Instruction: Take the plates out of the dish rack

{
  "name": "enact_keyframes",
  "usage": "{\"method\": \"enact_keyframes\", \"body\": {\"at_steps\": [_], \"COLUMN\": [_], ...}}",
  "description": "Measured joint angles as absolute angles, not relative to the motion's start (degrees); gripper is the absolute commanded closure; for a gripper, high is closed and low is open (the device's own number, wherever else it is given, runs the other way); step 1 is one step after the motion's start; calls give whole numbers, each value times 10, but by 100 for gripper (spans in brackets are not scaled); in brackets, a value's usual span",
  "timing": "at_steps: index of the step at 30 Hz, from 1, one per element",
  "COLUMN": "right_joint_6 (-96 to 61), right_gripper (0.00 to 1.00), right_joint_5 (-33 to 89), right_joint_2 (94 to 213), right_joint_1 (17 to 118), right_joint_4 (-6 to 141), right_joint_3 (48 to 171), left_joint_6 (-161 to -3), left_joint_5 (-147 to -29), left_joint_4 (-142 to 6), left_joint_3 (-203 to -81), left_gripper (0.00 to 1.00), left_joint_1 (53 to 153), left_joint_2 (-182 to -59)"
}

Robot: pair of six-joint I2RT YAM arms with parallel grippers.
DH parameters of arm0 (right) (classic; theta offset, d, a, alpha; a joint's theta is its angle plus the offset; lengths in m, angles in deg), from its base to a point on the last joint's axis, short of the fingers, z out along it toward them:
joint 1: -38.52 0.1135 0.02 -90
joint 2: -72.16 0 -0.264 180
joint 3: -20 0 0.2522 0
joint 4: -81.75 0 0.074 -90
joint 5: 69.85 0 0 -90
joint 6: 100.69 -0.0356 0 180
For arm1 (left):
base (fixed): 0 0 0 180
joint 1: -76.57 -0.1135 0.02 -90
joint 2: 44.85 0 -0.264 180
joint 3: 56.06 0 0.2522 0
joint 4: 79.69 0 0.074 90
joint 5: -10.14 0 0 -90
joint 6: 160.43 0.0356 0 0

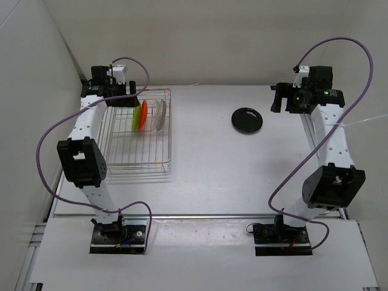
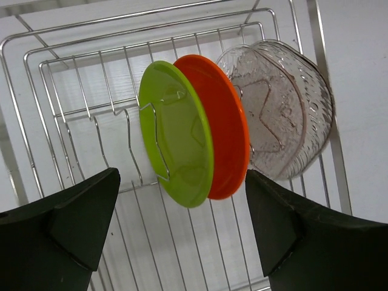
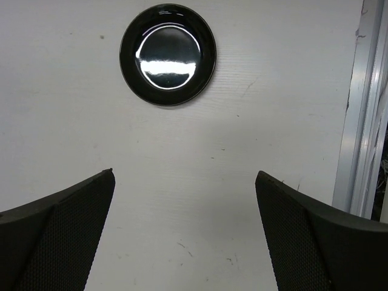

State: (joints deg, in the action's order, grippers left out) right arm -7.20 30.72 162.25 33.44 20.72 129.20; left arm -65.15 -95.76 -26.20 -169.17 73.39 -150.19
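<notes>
The left gripper [image 2: 181, 182] stood spread wide and empty. Just ahead of its fingertips the lime green plate [image 2: 176, 142], the orange plate [image 2: 227, 133] and the clear plates [image 2: 285, 109] stood on edge in the dish rack [image 1: 169, 130], green nearest its left finger and clear toward its right. The right gripper [image 3: 185, 174] was likewise spread wide with nothing in it, and the black plate [image 3: 168, 54] lay flat on the table [image 3: 273, 91] ahead of it, well apart and slightly toward its left finger.
</notes>
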Motion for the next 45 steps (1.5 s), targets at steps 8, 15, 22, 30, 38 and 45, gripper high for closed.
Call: {"method": "enact_keyframes", "body": {"at_steps": [8, 15, 22, 30, 38, 45], "right_joint_6": [-67, -72, -75, -75, -77, -77], "right_gripper": [0, 1, 3, 3, 3, 4], "right_joint_5": [304, 308, 317, 321, 323, 323], "right_joint_2": [1622, 1622, 1621, 1620, 1614, 1611], "right_joint_1": [334, 334, 334, 334, 334, 334], "right_joint_4": [198, 198, 198, 198, 199, 199], "right_joint_3": [1284, 1280, 1277, 1276, 1276, 1276], "left_joint_6": [-679, -688, -688, -690, -690, -695], "left_joint_5": [-954, -941, -933, -925, -924, -926], "left_joint_4": [-271, -276, -278, -284, -289, -289], "left_joint_3": [-1715, -1720, -1715, -1714, -1703, -1697], "left_gripper": [9, 47, 43, 62, 62, 78], "left_joint_1": [737, 753, 759, 761, 771, 773], "left_joint_2": [-1555, -1564, -1572, -1572, -1573, -1578]}}
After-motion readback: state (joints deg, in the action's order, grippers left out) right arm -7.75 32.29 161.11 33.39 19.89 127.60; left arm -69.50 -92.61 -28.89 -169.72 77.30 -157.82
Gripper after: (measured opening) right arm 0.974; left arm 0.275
